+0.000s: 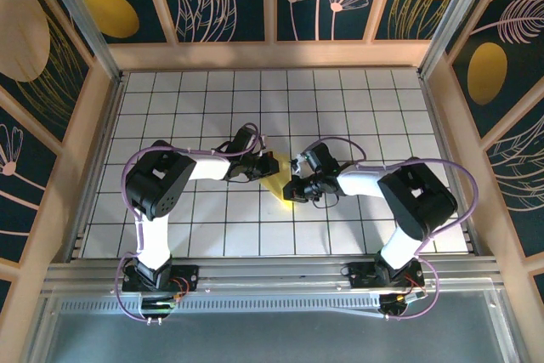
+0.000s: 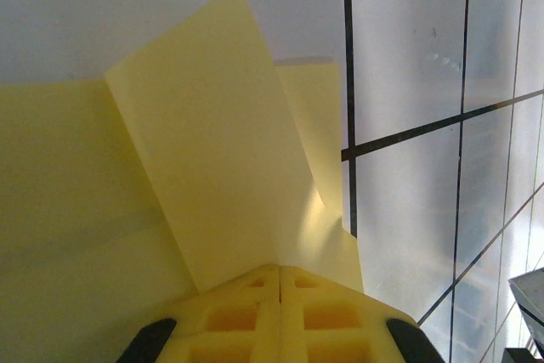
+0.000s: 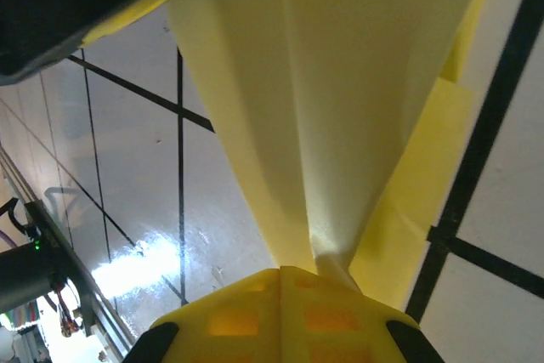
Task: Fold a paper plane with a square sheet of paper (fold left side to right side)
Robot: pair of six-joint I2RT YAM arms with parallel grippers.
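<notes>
Closest in, the yellow tips of my left claw are pressed together on a flap of the sheet of paper. My right claw is pinched tight on another bit of it. So both are holding the sheet and neither is spread.

Past the tips the sheet looks lifted off the tabletop, with one flap lying creased over another. It sits about midway between the tabletop's left and right edges, a bit closer to the near edge than the far one.

My guess is I'm mid-fold, taking the left side over to the right. The next bit needs the edges lined up before I press a crease. Gotta go gently, or this thin stuff will buckle or tear.
</notes>
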